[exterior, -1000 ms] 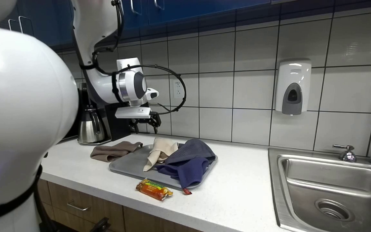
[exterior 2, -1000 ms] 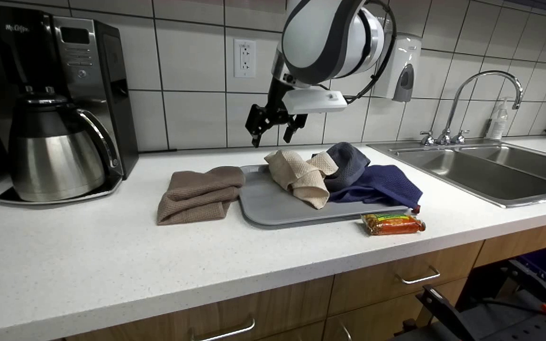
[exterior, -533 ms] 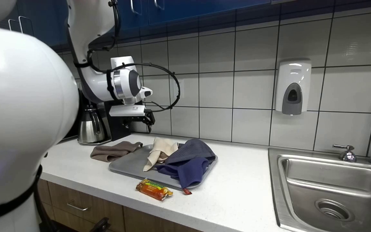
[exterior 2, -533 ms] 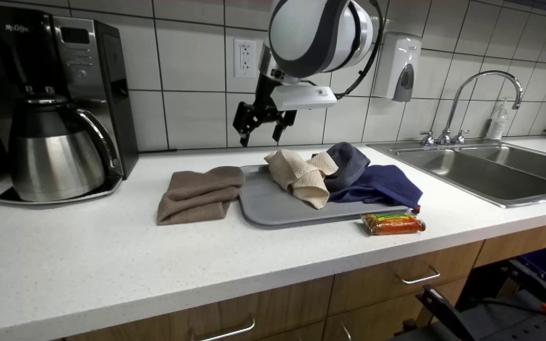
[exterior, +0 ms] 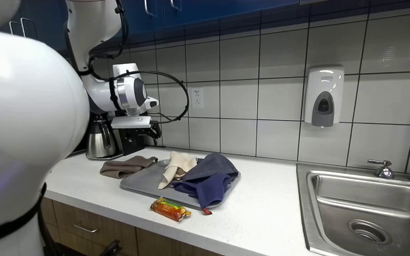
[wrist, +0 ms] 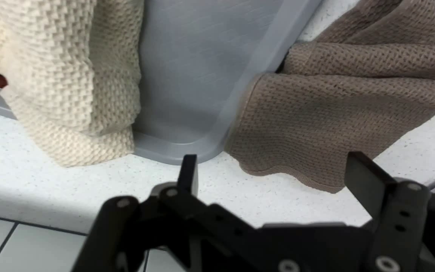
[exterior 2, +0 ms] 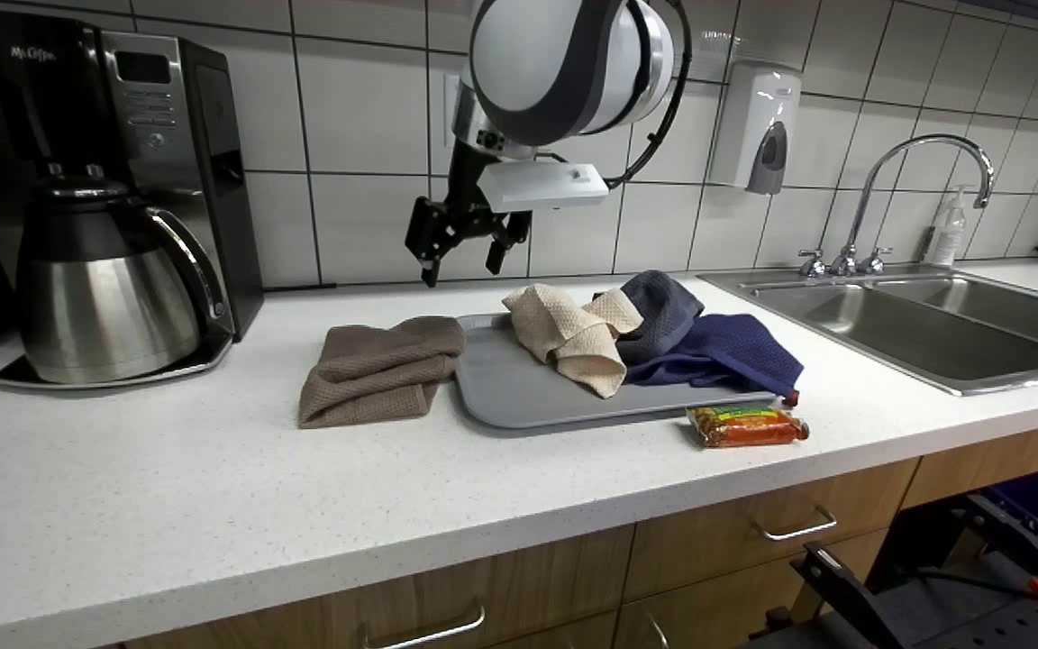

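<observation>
My gripper (exterior 2: 462,274) is open and empty, pointing down above the counter near the tiled wall. In the wrist view its fingers (wrist: 271,155) are wide apart, with counter and the edge of a folded brown cloth (wrist: 334,113) seen between and beyond them. The brown cloth (exterior 2: 379,370) lies beside a grey tray (exterior 2: 519,397), touching its edge. On the tray are a crumpled beige cloth (exterior 2: 564,333), a dark grey cloth (exterior 2: 659,311) and a navy cloth (exterior 2: 722,356). An orange snack packet (exterior 2: 744,426) lies in front of the tray. The gripper touches nothing.
A coffee maker (exterior 2: 204,180) with a steel carafe (exterior 2: 109,297) stands beyond the brown cloth. A steel sink (exterior: 303,199) is at the opposite end. A small red object (exterior: 206,211) shows under the navy cloth. A soap dispenser (exterior: 324,96) hangs on the wall.
The arm and gripper have moved left in both exterior views, toward the coffee maker. The gripper stays open. The cloths, tray and packet have not moved.
</observation>
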Tool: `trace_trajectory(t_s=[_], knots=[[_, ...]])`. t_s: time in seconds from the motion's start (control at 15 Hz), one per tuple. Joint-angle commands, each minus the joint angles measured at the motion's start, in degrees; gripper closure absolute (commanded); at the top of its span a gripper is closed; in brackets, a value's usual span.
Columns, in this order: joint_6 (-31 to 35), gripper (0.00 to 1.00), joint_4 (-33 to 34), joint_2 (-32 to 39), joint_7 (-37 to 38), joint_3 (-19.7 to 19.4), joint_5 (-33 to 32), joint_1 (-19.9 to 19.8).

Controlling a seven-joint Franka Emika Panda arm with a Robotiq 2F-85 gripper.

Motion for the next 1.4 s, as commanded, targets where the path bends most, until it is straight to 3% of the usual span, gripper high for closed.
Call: trace_trajectory(t_s=[0.0, 1.33], knots=[[-0.1, 0.00, 0.4, 0.4, 0.2, 1.2, -0.5, -0.9], [0.2, 0.00, 3.4, 3.2, -1.4, 1.6, -1.3, -0.2]])
